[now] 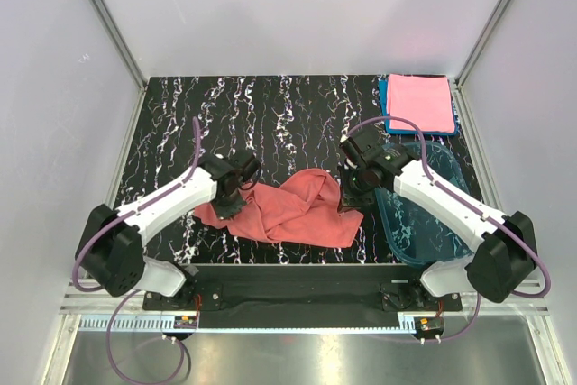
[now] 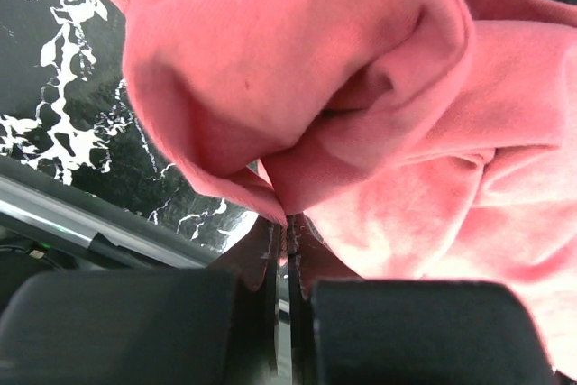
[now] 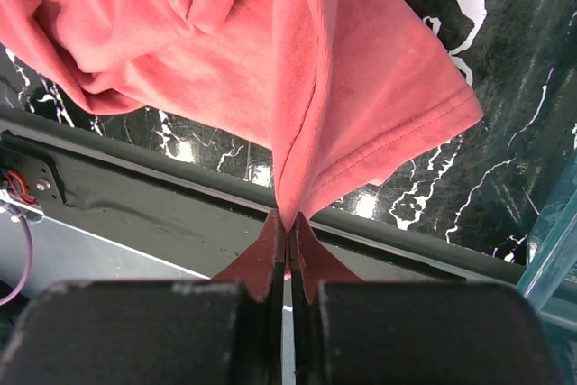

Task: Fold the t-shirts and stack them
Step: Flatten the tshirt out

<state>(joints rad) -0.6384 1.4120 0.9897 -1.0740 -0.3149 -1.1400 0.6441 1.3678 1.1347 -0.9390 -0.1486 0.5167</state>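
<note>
The red tee lies crumpled at 6 o'clock on the surface. The left gripper is clamped on a fold at the tee's 9 o'clock end. The right gripper pinches its edge at 3 o'clock. A folded pink tee lies on a blue tee at 1 o'clock, with the tub at 4 o'clock.

Tub right of t-shirt; stack behind

A black, white-veined table sits between plain pale walls.
</note>
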